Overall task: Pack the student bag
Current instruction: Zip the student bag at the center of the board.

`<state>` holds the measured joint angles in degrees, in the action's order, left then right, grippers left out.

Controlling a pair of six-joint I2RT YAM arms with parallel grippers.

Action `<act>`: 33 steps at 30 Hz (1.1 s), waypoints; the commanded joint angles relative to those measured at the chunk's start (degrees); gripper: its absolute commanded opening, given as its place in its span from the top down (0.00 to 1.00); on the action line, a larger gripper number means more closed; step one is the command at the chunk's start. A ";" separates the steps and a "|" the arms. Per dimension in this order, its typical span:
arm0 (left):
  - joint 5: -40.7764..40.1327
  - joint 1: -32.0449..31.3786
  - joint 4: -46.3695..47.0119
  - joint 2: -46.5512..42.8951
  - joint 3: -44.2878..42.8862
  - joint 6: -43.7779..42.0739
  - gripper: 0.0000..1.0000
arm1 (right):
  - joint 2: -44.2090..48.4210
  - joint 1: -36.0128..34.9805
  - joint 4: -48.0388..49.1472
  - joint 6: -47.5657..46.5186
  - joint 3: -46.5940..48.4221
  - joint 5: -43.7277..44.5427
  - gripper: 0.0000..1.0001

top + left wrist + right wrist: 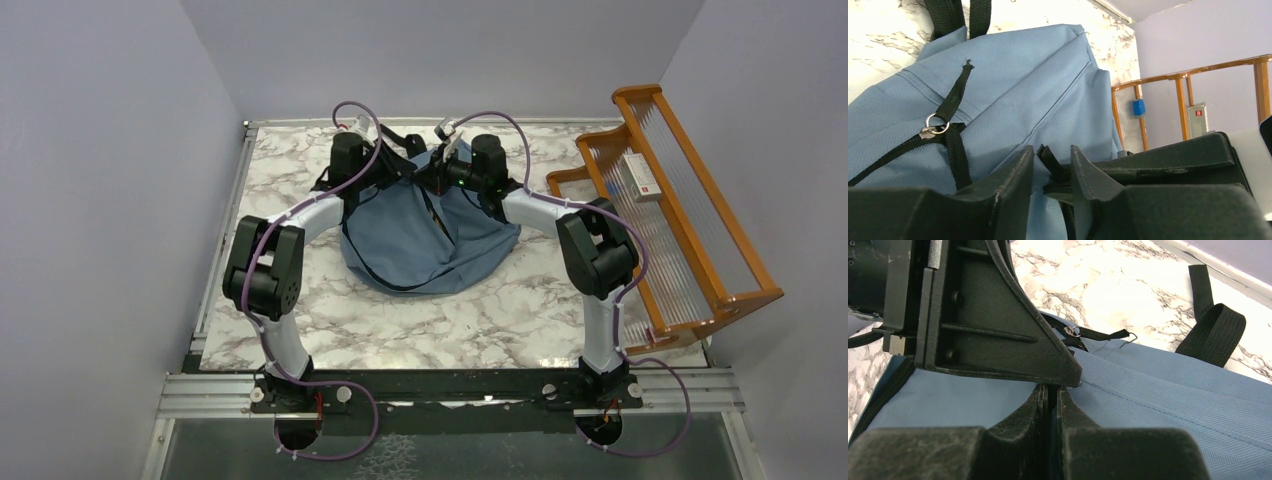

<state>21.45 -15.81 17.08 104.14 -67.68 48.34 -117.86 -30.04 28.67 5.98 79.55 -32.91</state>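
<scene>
Near the table's (300, 330) front edge the marble top shows bare; past it, around the middle and reaching toward the far edge, the student bag (420, 245) lies slumped and flat, a soft blue mound with black zipper lines; a narrow open slit shows in its middle, and something yellowish can be seen inside it.

At the bag's far, upper end both arms meet; the right gripper (1053, 390) has its jaws drawn almost together with the tips pressed into the blue fabric, and it appears to pinch a thin fold or seam of the bag; just beside it the left gripper (1052, 155) stands with its jaws apart around a short black tab (1048, 159), a gap showing on one side of the tab, so it is not clamped yet; a zipper pull with a metal ring (933, 125) lies further along the same panel, untouched.

Beyond the grippers the black straps (1215, 330) trail onto the marble toward the far edge.

Along the right edge the orange rack (700, 250) leans, carrying a white box (640, 178) and a small blue item (1138, 107).

By my reading the task is under way; the bag is already partly open; loading the rack's items and closing remain.
</scene>
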 commanded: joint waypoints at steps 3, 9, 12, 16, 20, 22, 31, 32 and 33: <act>1.40 -0.62 2.60 1.24 -2.34 0.07 0.82 | 2.68 -1.07 2.62 0.75 0.10 -3.06 0.93; 1.76 -0.62 2.85 0.70 -2.32 -1.54 1.00 | 3.05 -1.07 2.54 0.83 -0.37 -2.42 0.79; 2.85 -0.71 3.60 0.01 -2.13 -3.24 1.00 | 4.38 -1.07 2.41 1.49 -1.28 -0.41 0.64; 5.28 -1.09 5.28 -0.60 -2.21 -5.66 1.00 | 7.70 -0.99 1.82 1.92 -2.90 4.04 0.55; 8.00 -1.94 5.86 -0.79 -3.10 -8.43 1.00 | 11.58 -0.76 -2.51 2.75 -4.22 11.49 0.53; 8.89 -2.60 5.94 -1.18 -3.09 -10.20 1.00 | 13.95 -0.28 -5.81 4.62 -5.16 16.07 0.53; 11.95 -5.41 5.86 -3.57 -0.29 -16.88 1.00 | 17.55 5.39 -16.26 11.49 -7.53 14.35 0.65; 12.12 -5.71 5.86 -3.90 0.25 -17.48 1.00 | 17.64 5.47 -16.30 11.21 -7.87 14.18 0.65; 12.25 -6.06 5.86 -4.27 0.88 -18.02 1.00 | 17.60 5.58 -16.43 11.05 -8.12 14.12 0.65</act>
<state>30.04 -20.38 21.04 103.94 -68.60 34.74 -101.56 -25.21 16.43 15.53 73.41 -17.61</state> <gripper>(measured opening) 0.005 0.354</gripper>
